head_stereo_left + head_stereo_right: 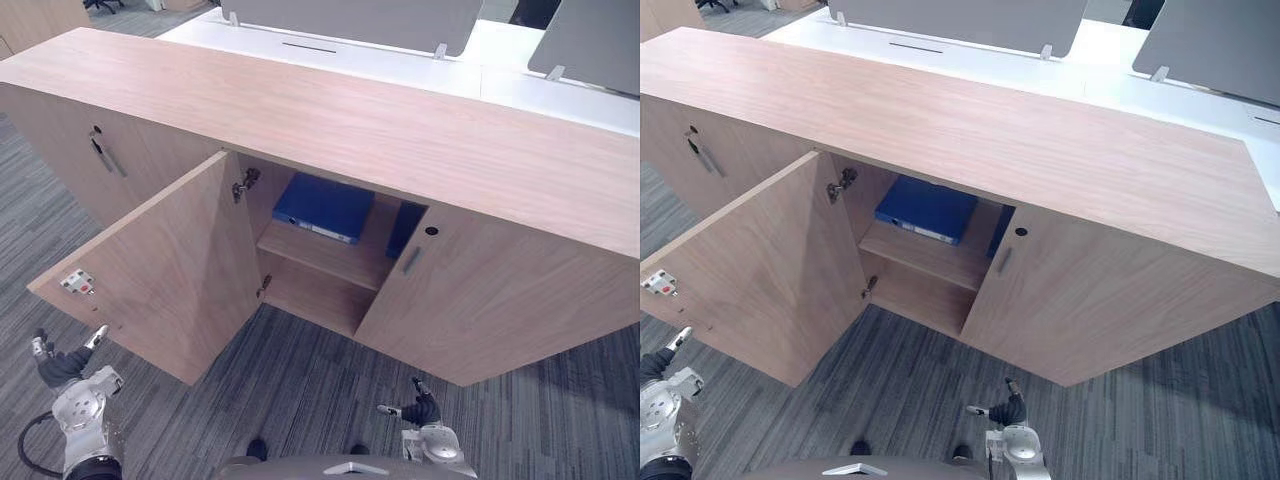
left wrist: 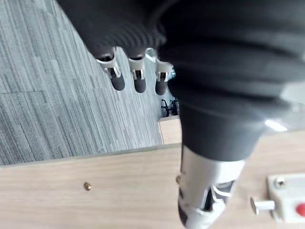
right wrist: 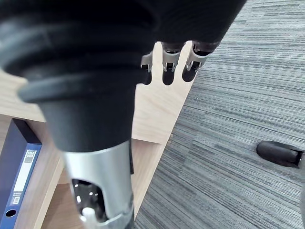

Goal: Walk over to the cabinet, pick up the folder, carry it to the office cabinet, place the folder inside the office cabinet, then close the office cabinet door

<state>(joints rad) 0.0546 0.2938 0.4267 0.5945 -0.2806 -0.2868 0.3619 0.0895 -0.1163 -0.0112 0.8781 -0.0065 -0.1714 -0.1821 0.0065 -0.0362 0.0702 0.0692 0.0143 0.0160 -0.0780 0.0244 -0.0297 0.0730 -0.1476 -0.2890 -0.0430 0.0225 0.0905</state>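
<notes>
Blue folder (image 1: 323,207) lies flat on the shelf (image 1: 320,255) inside the office cabinet (image 1: 400,130); the door (image 1: 170,270) stands wide open, so closing it looks like the one step left. Left hand (image 1: 62,365), near the door's edge, and right hand (image 1: 422,408) hang empty, fingers loosely straight, over grey carpet (image 1: 300,400), with what seem to be office screens (image 1: 350,20) behind

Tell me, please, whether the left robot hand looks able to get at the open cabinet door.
Probably yes: the left robot hand hangs close beside the open door, near its free edge, with nothing between them.
</notes>
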